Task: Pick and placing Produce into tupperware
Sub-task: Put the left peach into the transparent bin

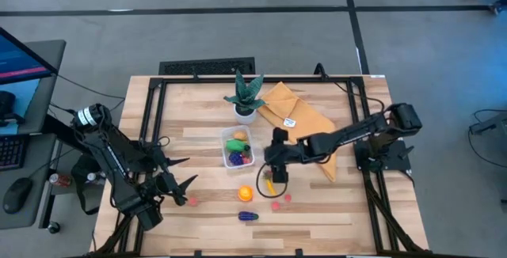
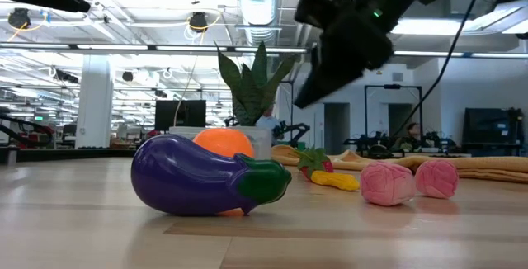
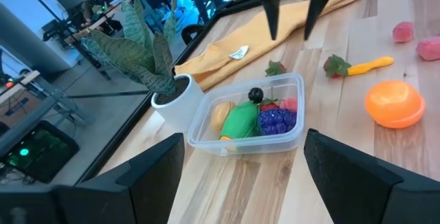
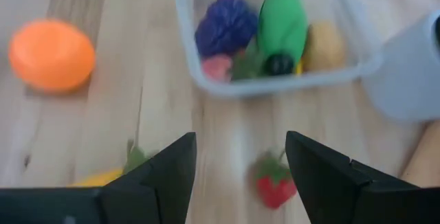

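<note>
Center of the overhead frame: clear tupperware (image 1: 237, 147) packed with green, purple, yellow produce (image 3: 249, 119). Right gripper (image 1: 276, 176) hovers wide and empty; left gripper (image 1: 181, 171) lower left, wide.

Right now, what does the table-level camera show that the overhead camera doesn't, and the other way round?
Only the low view shows the room behind the table, with ceiling lights. Only the high view shows the whole left pincer, the tupperware with produce inside, and the yellow cloth's full spread. Both show the purple eggplant, the orange, the plant and two pink pieces.
</note>
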`<action>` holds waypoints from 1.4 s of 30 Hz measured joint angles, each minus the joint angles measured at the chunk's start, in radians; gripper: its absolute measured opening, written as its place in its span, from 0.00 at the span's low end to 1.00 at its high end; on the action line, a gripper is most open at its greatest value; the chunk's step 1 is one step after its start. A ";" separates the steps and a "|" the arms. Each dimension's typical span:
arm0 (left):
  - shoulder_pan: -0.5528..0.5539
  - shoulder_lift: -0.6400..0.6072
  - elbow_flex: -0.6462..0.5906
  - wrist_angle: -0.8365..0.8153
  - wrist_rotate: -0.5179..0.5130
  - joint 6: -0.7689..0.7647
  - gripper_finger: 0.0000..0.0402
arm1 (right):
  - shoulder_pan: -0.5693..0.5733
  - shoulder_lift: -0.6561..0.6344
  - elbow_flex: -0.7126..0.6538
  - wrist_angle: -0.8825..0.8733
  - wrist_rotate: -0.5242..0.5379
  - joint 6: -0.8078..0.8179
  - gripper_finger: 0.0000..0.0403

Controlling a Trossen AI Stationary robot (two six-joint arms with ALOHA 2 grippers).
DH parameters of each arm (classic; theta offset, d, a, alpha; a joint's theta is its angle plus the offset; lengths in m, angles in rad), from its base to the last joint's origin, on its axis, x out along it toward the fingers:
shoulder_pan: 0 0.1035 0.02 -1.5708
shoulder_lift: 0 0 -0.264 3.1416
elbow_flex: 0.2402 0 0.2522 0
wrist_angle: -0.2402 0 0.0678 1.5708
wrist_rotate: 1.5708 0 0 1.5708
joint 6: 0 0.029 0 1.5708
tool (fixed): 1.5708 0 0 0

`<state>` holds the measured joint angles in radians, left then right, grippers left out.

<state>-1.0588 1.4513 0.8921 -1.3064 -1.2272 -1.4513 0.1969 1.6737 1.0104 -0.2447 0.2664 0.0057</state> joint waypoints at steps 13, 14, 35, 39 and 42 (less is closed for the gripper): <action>0.022 0.002 0.000 0.240 -0.012 0.182 0.72 | 0.030 -0.038 -0.111 -0.003 0.014 0.102 0.54; 0.029 0.002 0.000 0.263 -0.015 0.200 0.72 | 0.037 -0.052 -0.115 -0.013 0.027 0.106 0.54; 0.055 0.008 -0.142 0.688 0.622 0.256 0.72 | 0.273 -0.335 -0.298 0.000 0.328 0.266 0.54; 0.044 0.008 -0.207 0.774 0.625 0.255 0.72 | 0.310 -0.332 -0.298 0.005 0.373 0.267 0.54; 0.039 0.008 -0.261 0.849 0.629 0.232 0.72 | 0.336 -0.332 -0.298 0.017 0.402 0.267 0.54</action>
<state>-1.0202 1.4593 0.6314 -0.4572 -0.5980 -1.2191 0.5330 1.3418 0.7120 -0.2277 0.6682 0.2726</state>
